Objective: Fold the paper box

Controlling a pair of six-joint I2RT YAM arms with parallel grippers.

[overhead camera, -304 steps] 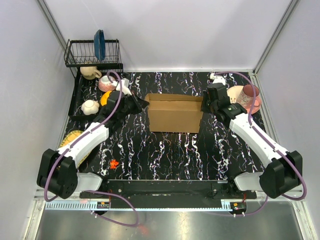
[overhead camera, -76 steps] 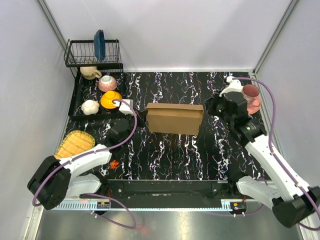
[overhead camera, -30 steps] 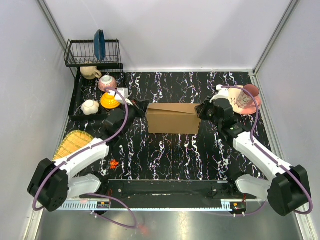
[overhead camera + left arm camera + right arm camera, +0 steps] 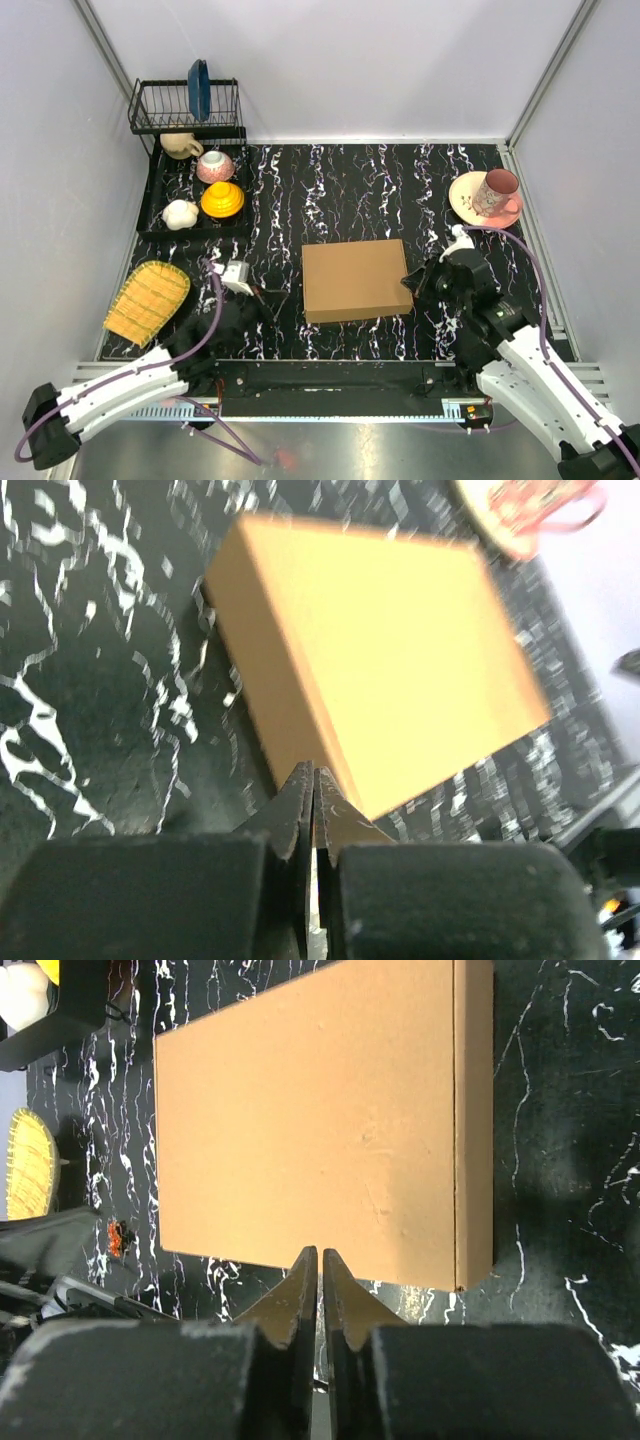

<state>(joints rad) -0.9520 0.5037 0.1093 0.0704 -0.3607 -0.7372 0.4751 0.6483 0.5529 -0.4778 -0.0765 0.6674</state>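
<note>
Cardboard is the first thing one sees: the paper box (image 4: 357, 280) lies flat and closed on the black marbled table (image 4: 330, 190), in the near middle, between the two arms. Its lid is plain brown and smooth, and it sits a little turned against the table edge.

At the left side, the left gripper (image 4: 313, 772) is low over the table, near the left edge of the box but apart from it. Its two fingers are pressed together and nothing is between them.

At the other side, the right gripper (image 4: 320, 1256) points to the right edge of the box and is just beside it; I cannot tell if it touches. Its fingers also stand together, with only a thin line between, and hold nothing.

Far left is a wire rack (image 4: 185, 108) with a blue plate (image 4: 198, 90), a yellow bowl (image 4: 222, 199) upside down, and a woven mat (image 4: 148, 298). Far right, a pink cup (image 4: 497, 190) stands upright on a saucer (image 4: 465, 195).
</note>
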